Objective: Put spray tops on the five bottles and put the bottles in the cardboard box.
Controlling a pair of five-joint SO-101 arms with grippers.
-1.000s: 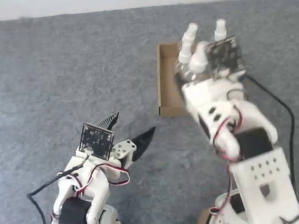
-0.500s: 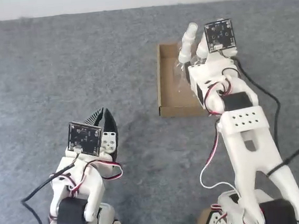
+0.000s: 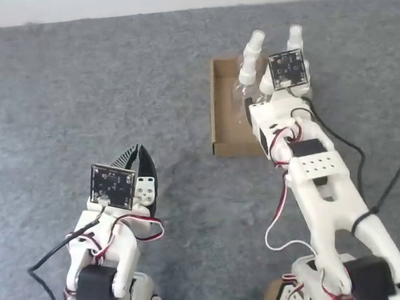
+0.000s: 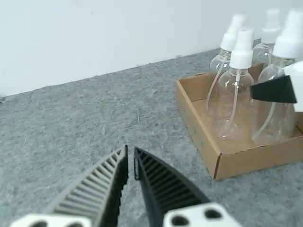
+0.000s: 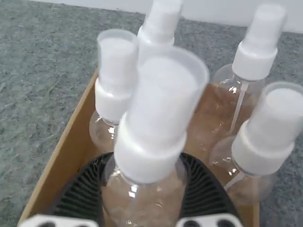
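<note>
Holding the fifth capped bottle in the right gripper over the cardboard box beside four other bottles, with the left gripper nearly closed and empty above the carpet; probably the last placement, needing upright lowering, then release.

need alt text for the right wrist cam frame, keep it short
The right gripper clamps a clear bottle with a white spray top between its black jaws, close to the camera, at the near end of an open cardboard box. Four more spray-topped bottles stand in the box behind it, with grey carpet around.
</note>
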